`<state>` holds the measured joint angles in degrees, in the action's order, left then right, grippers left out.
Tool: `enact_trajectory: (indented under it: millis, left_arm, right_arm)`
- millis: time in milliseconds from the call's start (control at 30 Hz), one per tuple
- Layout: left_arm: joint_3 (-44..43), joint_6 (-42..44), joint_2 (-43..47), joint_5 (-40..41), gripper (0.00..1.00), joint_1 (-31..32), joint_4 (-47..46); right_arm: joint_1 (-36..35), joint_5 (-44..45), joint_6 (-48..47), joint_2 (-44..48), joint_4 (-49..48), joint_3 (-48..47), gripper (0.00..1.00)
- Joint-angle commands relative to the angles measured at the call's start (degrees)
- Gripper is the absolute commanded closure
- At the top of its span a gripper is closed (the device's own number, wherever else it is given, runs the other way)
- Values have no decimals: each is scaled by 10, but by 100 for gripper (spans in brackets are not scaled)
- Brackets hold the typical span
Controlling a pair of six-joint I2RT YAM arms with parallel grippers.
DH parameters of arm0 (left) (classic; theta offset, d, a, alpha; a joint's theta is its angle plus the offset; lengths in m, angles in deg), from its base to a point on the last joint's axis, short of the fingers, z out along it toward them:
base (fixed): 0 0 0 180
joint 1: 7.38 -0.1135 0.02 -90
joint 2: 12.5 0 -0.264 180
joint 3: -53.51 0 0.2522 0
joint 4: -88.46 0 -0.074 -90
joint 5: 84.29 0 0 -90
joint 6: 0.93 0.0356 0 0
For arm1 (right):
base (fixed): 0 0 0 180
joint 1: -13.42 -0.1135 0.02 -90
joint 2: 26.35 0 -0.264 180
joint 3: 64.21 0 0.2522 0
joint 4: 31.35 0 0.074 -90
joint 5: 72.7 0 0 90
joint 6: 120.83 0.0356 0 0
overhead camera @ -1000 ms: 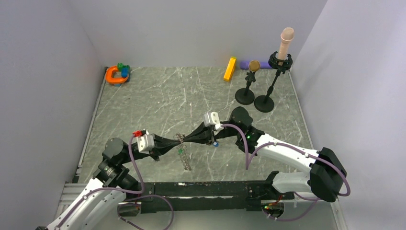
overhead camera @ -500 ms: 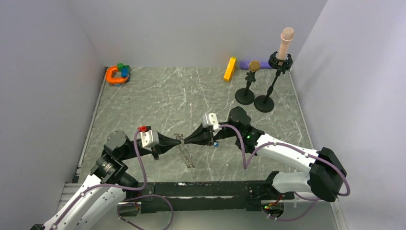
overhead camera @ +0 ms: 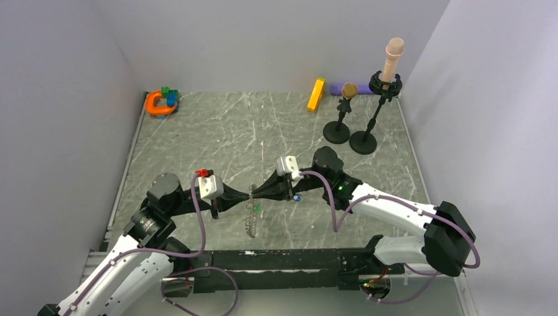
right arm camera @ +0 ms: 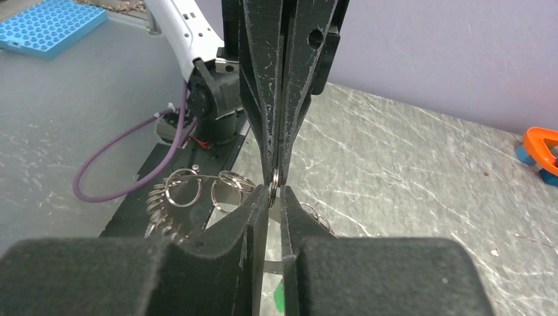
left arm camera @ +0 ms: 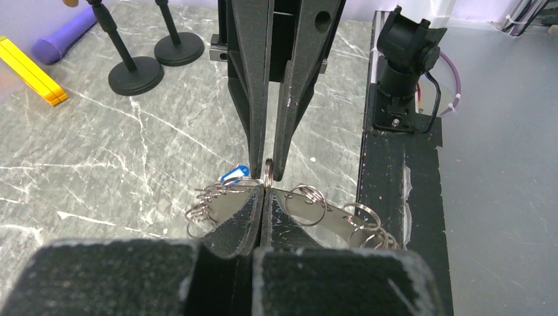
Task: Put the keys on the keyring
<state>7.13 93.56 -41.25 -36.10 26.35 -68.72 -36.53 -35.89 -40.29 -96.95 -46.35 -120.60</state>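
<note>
Above the near middle of the bench [overhead camera: 217,141], we are holding the keyring [overhead camera: 251,222] off the surface with our left arm, and both arms are reaching toward each other. Our left end effector [overhead camera: 245,195] is clamping its fingers together on the top of the keyring, and in the left wrist view the flat silvery band, fringed with small wire loops, is coming out on either side of its tips. Our right end effector [overhead camera: 257,193] is meeting it tip to tip and slightly parted around the same spot, with a thin loop of metal showing between its nearly closed fingers. A green key [overhead camera: 255,208] is showing right against the hanging ring just below the fingertips; we cannot tell whether it is threaded on. A blue key [overhead camera: 297,197] is sitting just beside the right end effector, apart from the ring in the top view, and we cannot tell whether it is resting on the bench. Well back, an orange horseshoe toy [overhead camera: 156,103] is lying in the far left corner, a yellow bar [overhead camera: 316,95] is lying at the far edge, and two black stands [overhead camera: 337,131] are standing to its right.
</note>
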Motion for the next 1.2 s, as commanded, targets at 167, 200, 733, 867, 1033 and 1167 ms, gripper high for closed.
enact_trajectory:
  millis: [167,200,733,867,1033,1167]
  left_arm:
    - [-56,16,-12,-6,100,4,20]
    - [-61,19,-16,-5,100,5,28]
    - [-98,61,-36,41,100,26,107]
    - [-74,43,-18,52,100,25,77]
    - [5,5,37,64,63,25,-19]
    - [47,-8,63,67,56,25,-59]
  right_arm:
    - [-13,-19,-31,-12,33,-37,85]
    - [-13,-18,-32,-13,35,-38,85]
    - [-15,-33,-89,-30,124,-83,100]
    - [-15,-31,-94,-28,118,-84,100]
    - [-15,-31,-92,-23,97,-83,100]
    - [-15,-32,-86,-21,83,-78,100]
